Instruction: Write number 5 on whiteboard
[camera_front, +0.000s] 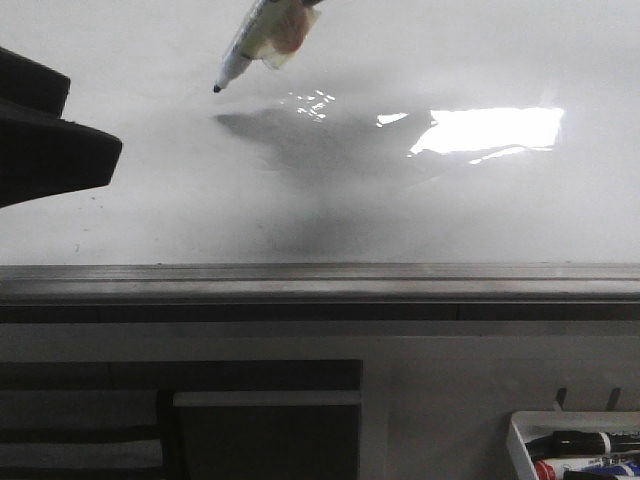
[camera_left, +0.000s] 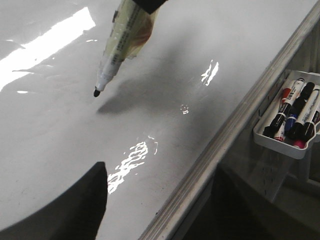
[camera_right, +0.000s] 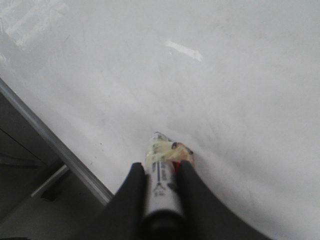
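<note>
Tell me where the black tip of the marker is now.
In the front view the marker's black tip hangs upper left of centre over the glossy whiteboard, left of the glare, held by the right gripper.

Glossy white whiteboard (camera_front: 150, 200), grey rail (camera_front: 320, 282) — white marker (camera_front: 243, 45), black tip, yellowish tape.

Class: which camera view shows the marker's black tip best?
The left wrist view: the marker's tip appears large and sharp above the whiteboard, with its shadow alongside. The front view shows it smaller. In the right wrist view, the right gripper and marker body hide it.
</note>
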